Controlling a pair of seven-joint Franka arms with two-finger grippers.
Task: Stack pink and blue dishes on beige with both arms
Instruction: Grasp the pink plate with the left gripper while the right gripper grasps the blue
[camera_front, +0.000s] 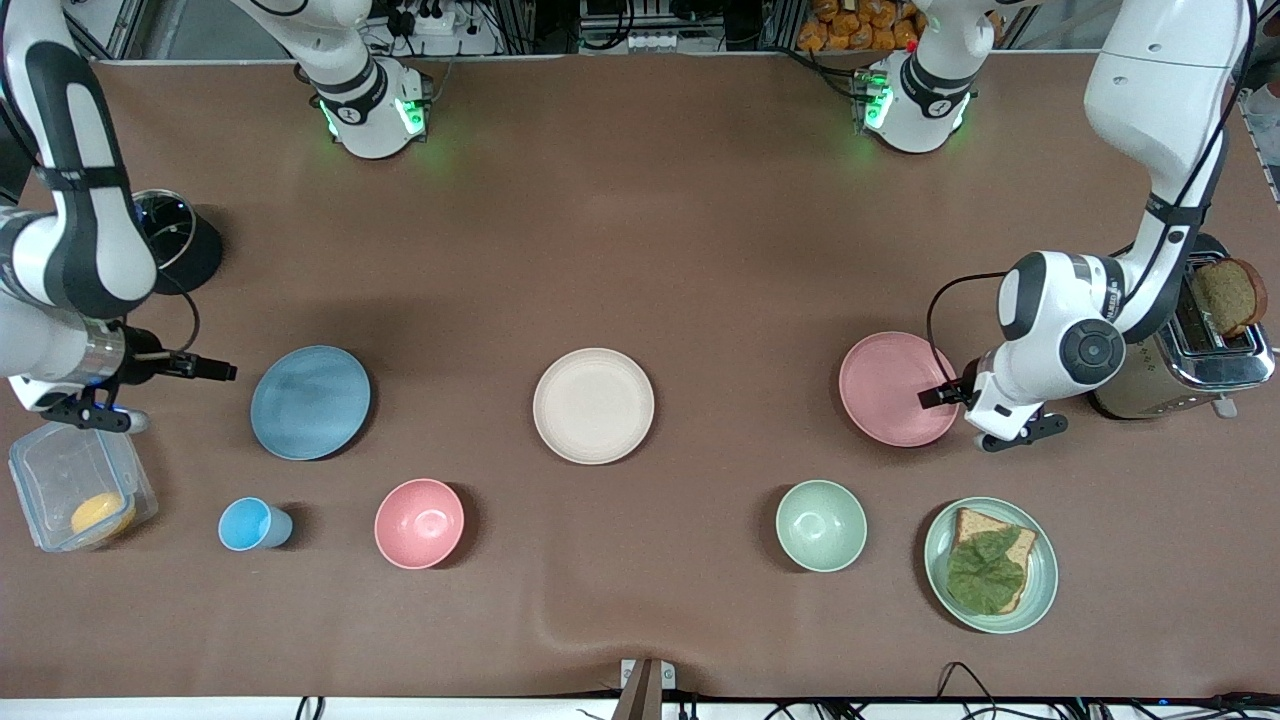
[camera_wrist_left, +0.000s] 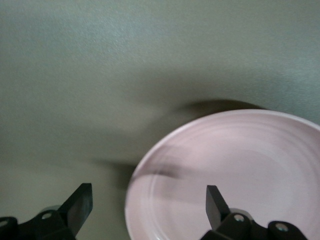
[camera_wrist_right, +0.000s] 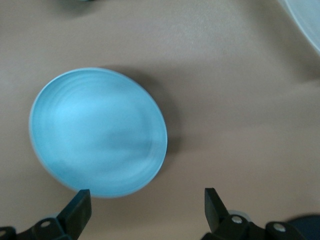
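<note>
Front view: left gripper (camera_front: 985, 420), fingers spread, at 3 o'clock of the flat pale pink matte plate (camera_front: 893, 388); right gripper (camera_front: 196, 368) spread too, empty, at 9 o'clock of the flat light blue matte plate (camera_front: 310, 402). Risk: low rims could slip, or tilted plates miss the round cream-beige plate (camera_front: 593, 405).

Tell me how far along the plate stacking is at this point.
Nothing is stacked yet: the beige plate lies bare mid-table. In hand: the left end effector, open, is at the pink plate's rim, and the right end effector, open, is beside the blue plate; neither plate is gripped or lifted. Left to do: grasp both plates, carry them over and stack them on the beige one.
</note>
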